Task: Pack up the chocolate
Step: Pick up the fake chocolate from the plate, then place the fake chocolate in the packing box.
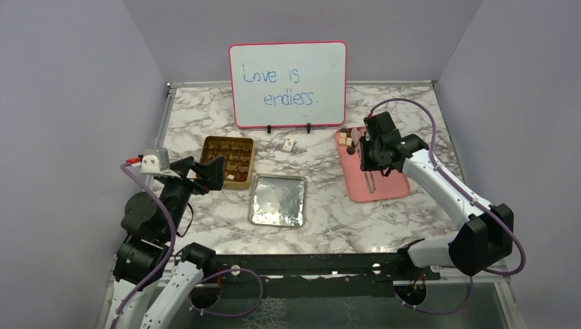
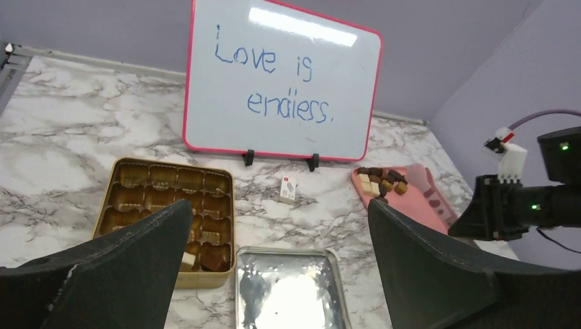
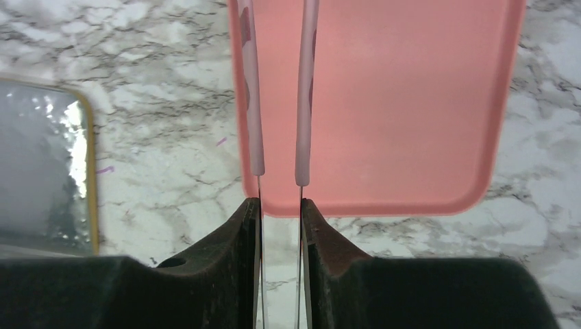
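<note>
Small brown, dark and cream chocolate pieces (image 1: 346,142) lie in a heap at the far end of a pink tray (image 1: 387,186), also in the left wrist view (image 2: 380,179). A gold tin (image 1: 228,162) with a brown compartment insert holds a dark piece (image 2: 212,257) and a cream piece (image 2: 187,260) at its near edge. My right gripper (image 1: 370,154) is over the tray, shut on pink-sleeved metal tongs (image 3: 305,103) whose tips are empty and apart. My left gripper (image 1: 212,171) is open and empty high above the table.
The tin's silver lid (image 1: 277,200) lies flat, right of the tin. A small white card (image 1: 289,144) lies in front of a pink-framed whiteboard (image 1: 288,83) at the back. Purple walls close in three sides.
</note>
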Robot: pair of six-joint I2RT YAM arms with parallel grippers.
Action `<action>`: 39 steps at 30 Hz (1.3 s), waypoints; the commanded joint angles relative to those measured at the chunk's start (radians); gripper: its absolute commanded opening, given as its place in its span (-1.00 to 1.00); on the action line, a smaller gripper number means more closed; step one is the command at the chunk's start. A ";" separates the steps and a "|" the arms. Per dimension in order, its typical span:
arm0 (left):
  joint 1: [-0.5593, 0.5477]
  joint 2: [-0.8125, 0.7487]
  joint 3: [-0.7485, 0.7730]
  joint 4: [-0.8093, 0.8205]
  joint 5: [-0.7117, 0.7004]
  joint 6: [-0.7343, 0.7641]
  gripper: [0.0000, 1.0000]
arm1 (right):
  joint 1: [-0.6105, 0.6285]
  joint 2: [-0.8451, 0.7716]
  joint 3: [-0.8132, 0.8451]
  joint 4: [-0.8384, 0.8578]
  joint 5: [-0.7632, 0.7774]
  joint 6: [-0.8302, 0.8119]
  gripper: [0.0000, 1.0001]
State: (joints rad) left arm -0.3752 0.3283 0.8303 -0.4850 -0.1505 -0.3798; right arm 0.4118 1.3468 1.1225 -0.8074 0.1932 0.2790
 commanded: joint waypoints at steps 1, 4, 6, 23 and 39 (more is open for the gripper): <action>0.001 0.042 0.110 -0.011 0.002 -0.014 0.98 | 0.036 -0.030 0.002 0.075 -0.122 -0.007 -0.43; 0.001 0.064 0.181 -0.039 0.000 0.002 0.98 | 0.088 -0.030 0.023 0.099 -0.139 0.004 -0.43; 0.001 0.065 0.207 -0.045 -0.007 0.011 0.98 | 0.145 -0.022 0.040 0.119 -0.133 0.017 -0.43; 0.001 0.060 0.347 -0.106 -0.017 -0.026 0.98 | 0.676 0.437 0.444 0.206 -0.019 0.037 -0.42; 0.001 0.032 0.407 -0.163 -0.052 -0.055 0.98 | 0.762 0.918 0.944 0.209 -0.111 -0.069 -0.39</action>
State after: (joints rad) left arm -0.3752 0.3832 1.2049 -0.6250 -0.1638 -0.4305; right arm 1.1698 2.1899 1.9549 -0.5537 0.1047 0.2302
